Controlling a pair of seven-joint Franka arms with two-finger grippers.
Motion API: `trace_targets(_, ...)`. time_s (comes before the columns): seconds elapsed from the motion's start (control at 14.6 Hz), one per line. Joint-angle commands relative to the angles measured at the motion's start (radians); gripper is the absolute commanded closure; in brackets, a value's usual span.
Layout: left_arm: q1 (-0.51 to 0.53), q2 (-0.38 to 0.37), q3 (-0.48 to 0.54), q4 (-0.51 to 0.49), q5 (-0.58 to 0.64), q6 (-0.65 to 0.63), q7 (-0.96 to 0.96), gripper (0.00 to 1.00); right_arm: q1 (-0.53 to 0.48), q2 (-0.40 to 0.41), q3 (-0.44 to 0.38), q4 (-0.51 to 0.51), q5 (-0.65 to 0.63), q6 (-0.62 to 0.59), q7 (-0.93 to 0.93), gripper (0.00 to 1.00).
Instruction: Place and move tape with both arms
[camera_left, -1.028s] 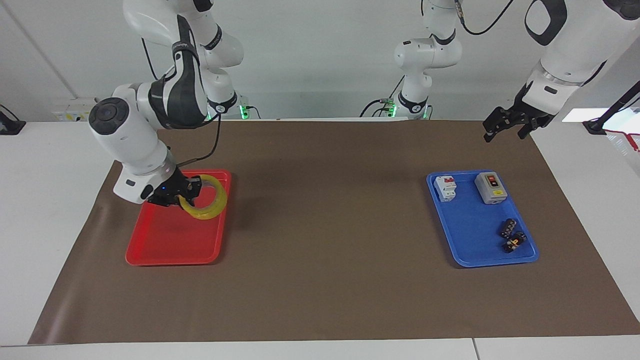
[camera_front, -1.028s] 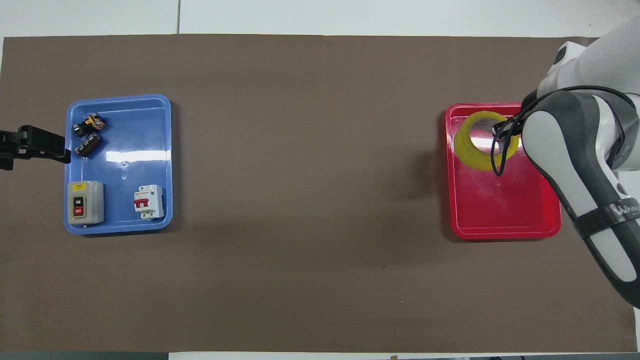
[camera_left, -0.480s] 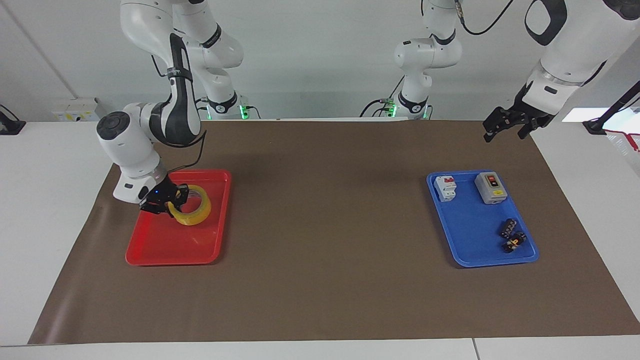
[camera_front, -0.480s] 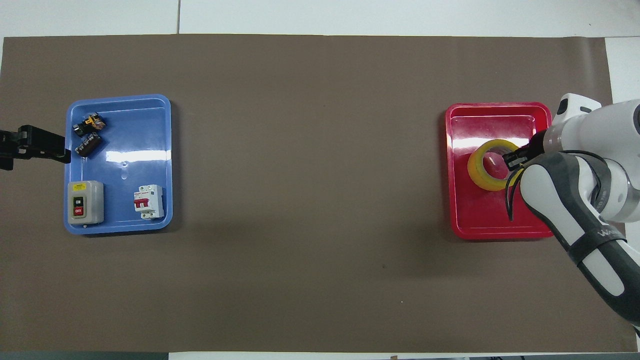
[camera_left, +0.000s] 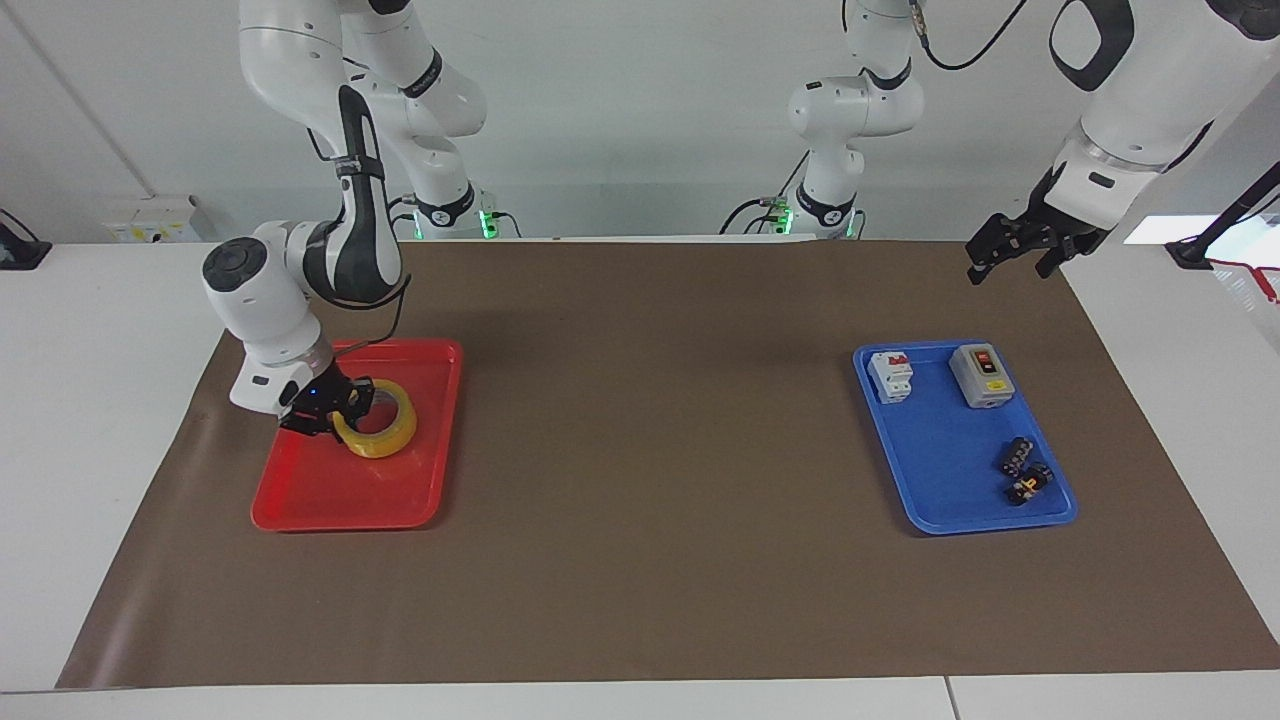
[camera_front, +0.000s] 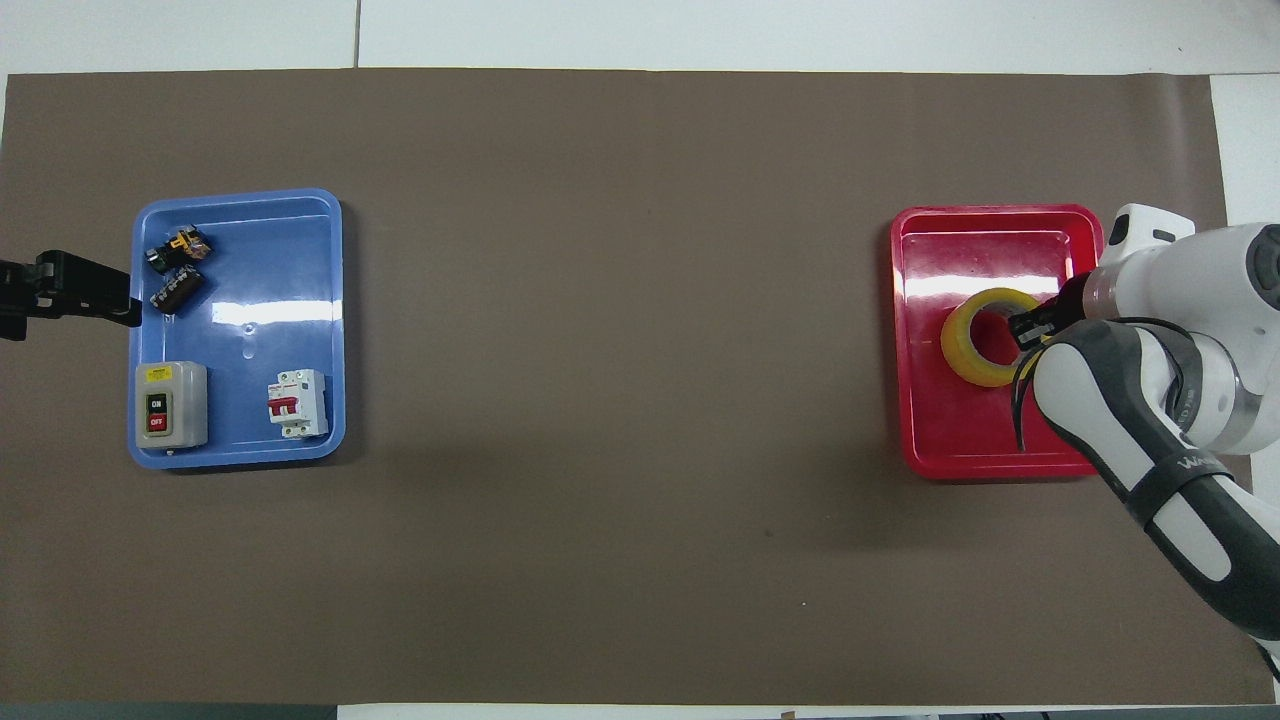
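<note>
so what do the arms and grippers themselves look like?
Both arms are white and jointed, with dark grey joint caps and black cables along the links. The right arm has a dark grey band with pale lettering. The right gripper and left gripper are black two-finger units.

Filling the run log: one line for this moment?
right gripper: shut on tape, low in red tray | left gripper: open, waiting
</note>
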Motion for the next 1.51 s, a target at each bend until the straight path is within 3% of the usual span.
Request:
trace_targets(0.0, 0.003, -0.019, 0.001, -0.017, -0.018, -0.002, 0.008, 0.00, -0.018, -0.016, 0.012, -0.017, -0.013, 0.022, -0.014, 0.87)
trace_targets(0.07, 0.003, -0.019, 0.001, -0.017, -0.018, -0.002, 0.008, 0.00, -0.018, -0.016, 0.012, -0.017, -0.013, 0.017, -0.013, 0.31)
trace_targets(0.14, 0.003, -0.019, 0.001, -0.017, -0.018, -0.002, 0.008, 0.00, -0.020, -0.016, 0.014, -0.009, -0.013, 0.006, -0.011, 0.00)
trace_targets(0.41, 0.003, -0.019, 0.001, -0.017, -0.018, -0.002, 0.008, 0.00, -0.006, -0.051, 0.015, 0.049, -0.013, -0.062, 0.064, 0.00)
trace_targets(0.69, 0.003, -0.017, 0.001, -0.017, -0.018, -0.002, 0.008, 0.00, 0.064, -0.070, 0.017, 0.245, -0.021, -0.340, 0.341, 0.00)
trace_targets(0.96, 0.003, -0.019, 0.001, -0.017, -0.018, 0.000, 0.008, 0.00, 0.129, -0.110, 0.023, 0.404, -0.079, -0.542, 0.645, 0.00)
trace_targets(1.44, 0.003, -0.019, 0.001, -0.017, -0.018, 0.000, 0.008, 0.00, 0.117, -0.131, 0.017, 0.687, -0.024, -0.904, 0.751, 0.00)
